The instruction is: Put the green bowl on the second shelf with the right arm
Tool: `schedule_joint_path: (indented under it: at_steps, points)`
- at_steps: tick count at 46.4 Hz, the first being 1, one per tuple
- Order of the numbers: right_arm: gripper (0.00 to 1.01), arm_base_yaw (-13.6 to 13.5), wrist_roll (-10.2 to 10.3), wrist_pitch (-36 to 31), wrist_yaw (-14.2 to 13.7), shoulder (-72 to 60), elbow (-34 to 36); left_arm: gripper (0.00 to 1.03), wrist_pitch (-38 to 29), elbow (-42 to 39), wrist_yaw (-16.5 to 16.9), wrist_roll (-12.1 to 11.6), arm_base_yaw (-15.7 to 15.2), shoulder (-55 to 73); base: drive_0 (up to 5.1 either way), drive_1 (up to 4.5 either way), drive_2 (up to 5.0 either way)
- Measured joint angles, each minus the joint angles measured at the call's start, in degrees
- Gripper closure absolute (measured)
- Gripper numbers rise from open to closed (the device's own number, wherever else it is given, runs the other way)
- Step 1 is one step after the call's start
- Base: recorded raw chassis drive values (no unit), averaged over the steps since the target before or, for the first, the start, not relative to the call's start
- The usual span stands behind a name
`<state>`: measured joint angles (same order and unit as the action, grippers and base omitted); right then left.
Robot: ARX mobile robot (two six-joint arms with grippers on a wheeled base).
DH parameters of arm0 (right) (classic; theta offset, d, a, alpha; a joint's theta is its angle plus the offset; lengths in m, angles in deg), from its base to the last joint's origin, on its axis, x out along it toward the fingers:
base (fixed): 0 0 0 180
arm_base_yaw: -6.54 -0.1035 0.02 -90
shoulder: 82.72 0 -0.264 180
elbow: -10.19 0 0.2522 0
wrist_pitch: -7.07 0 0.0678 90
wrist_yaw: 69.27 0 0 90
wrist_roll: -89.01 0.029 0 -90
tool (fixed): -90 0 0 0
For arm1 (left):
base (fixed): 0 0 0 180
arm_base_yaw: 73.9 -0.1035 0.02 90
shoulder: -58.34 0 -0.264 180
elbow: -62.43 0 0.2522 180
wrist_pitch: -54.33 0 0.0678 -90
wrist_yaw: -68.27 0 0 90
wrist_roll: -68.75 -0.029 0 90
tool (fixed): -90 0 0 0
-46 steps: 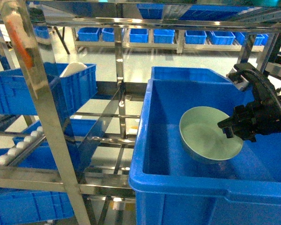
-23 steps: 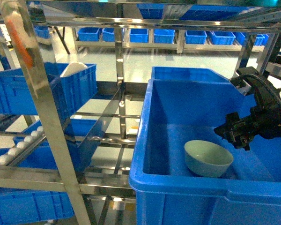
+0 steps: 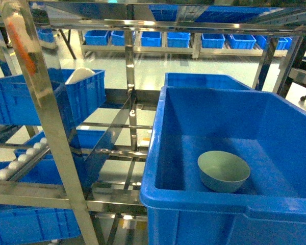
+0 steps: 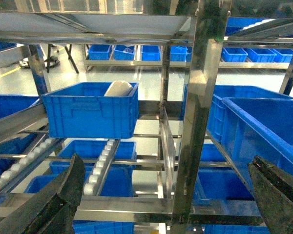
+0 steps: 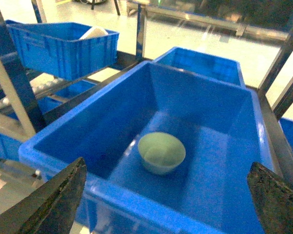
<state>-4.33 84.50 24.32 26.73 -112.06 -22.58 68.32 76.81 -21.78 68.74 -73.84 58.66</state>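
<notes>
green bowl (image 3: 224,171) sits upright on the floor of the big blue bin (image 3: 163,153), right way up, nothing touching it. It lies toward the front half of the bin, a bit nearer the front wall than the back, with bare bin floor on all sides; more open floor on its right than its left. Bin walls rise well above the bowl rim. The bin rests on the second shelf (image 3: 117,153) of the steel rack, a second blue bin (image 3: 209,80) just behind it.

My right claw (image 5: 166,195) is spread wide: both fingers (image 5: 49,204) show at the bottom corners of the right wrist view, well apart, pinching nothing, above and in front of the bin's near edge, clear of the bowl. From the head view the claw is out of sight.

My left claw (image 4: 166,204) is also spread, fingers at the frame corners, holding nothing, facing a rack upright (image 4: 195,122). Left bay holds a smaller blue bin (image 3: 20,99) with a white rounded object (image 3: 80,75) on roller rails (image 3: 20,158)
</notes>
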Motion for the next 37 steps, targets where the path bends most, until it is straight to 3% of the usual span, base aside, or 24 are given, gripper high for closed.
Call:
schedule_joint_path:
  at_steps: [3,9,13,19,26,37]
  points:
    - [0.03,0.3,0.5,4.3,-0.5,5.1,1.9,0.05,0.0,0.0,0.0,0.0,0.0,0.0,0.0,0.0,0.0]
    - [0.03,3.9,1.7,12.7,0.8,15.6,3.0,0.05,0.0,0.0,0.0,0.0,0.0,0.0,0.0,0.0,0.0]
    - [0.03,5.4,2.0,12.3,2.1,16.7,3.0,0.05,0.0,0.0,0.0,0.0,0.0,0.0,0.0,0.0,0.0]
    - [0.03,5.7,2.2,9.7,2.6,14.9,3.0,0.05,0.0,0.0,0.0,0.0,0.0,0.0,0.0,0.0,0.0]
    - [0.03,5.3,4.0,5.7,3.0,14.0,2.8,0.05,0.0,0.0,0.0,0.0,0.0,0.0,0.0,0.0,0.0]
    - [0.03,4.4,5.4,4.8,1.4,12.6,2.4,0.05,0.0,0.0,0.0,0.0,0.0,0.0,0.0,0.0,0.0]
